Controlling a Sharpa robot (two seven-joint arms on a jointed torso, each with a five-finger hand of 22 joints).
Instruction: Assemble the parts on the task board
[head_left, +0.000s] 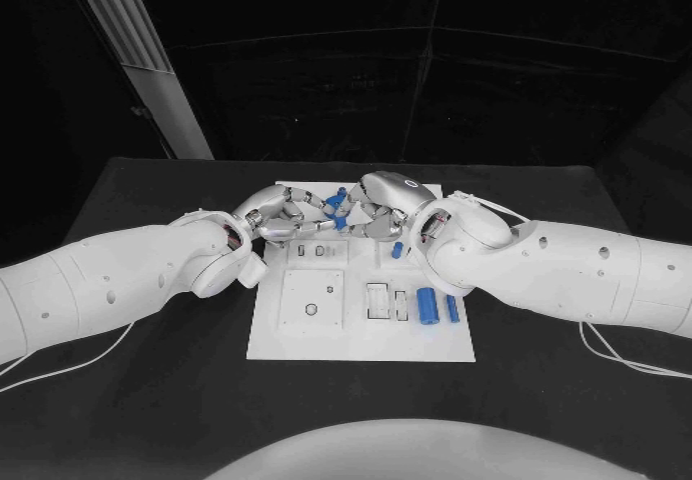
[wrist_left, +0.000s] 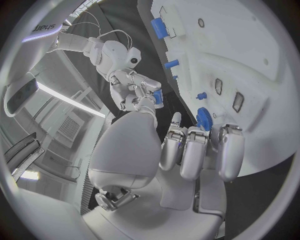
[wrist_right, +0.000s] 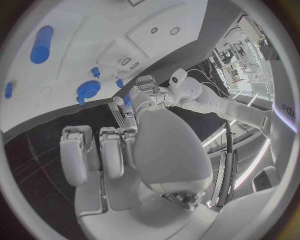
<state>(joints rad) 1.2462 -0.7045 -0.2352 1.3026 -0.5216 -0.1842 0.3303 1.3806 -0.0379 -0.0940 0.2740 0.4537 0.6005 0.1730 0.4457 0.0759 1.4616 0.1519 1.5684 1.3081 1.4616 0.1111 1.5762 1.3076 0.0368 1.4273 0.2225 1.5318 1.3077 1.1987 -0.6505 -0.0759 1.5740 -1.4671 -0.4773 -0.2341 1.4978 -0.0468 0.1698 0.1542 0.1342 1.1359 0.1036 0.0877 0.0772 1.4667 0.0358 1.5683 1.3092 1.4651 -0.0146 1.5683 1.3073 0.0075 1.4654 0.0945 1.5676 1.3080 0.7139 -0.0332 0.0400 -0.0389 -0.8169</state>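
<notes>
A small blue part is sitting between the two hands at the far edge of the task board, and both hands are meeting on it there. The right hand is pinching this part at its fingertips, as the left wrist view shows it. The left hand is reaching in from the opposite side with its fingers curled toward the same piece; whether it is gripping it cannot be told. Just beyond the left hand's fingers a blue gear is standing on the board, with a small blue peg near it. Nearer the right forearm, a blue cylinder and a slimmer blue rod are lying side by side on the board. The board is resting on the black counter.
</notes>
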